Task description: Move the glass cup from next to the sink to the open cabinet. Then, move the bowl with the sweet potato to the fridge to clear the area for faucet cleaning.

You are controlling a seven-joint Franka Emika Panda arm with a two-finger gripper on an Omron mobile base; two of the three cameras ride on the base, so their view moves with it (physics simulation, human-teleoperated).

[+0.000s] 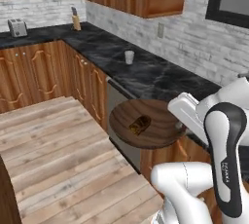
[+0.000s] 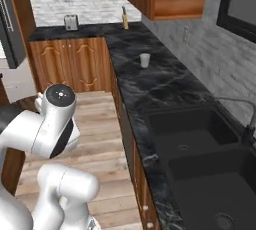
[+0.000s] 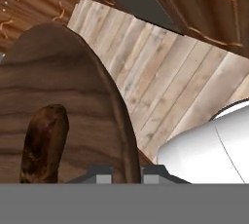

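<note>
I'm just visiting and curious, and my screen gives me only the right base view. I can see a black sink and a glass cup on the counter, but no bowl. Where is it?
Observer: In the left base view the bowl hangs in the air, off the counter, over the wooden floor.
Visitor: Is anything in it?
Observer: Yes, the sweet potato lies inside, near the middle.
Visitor: What keeps it up?
Observer: The hand view shows the end effector shut on the bowl's rim.
</note>
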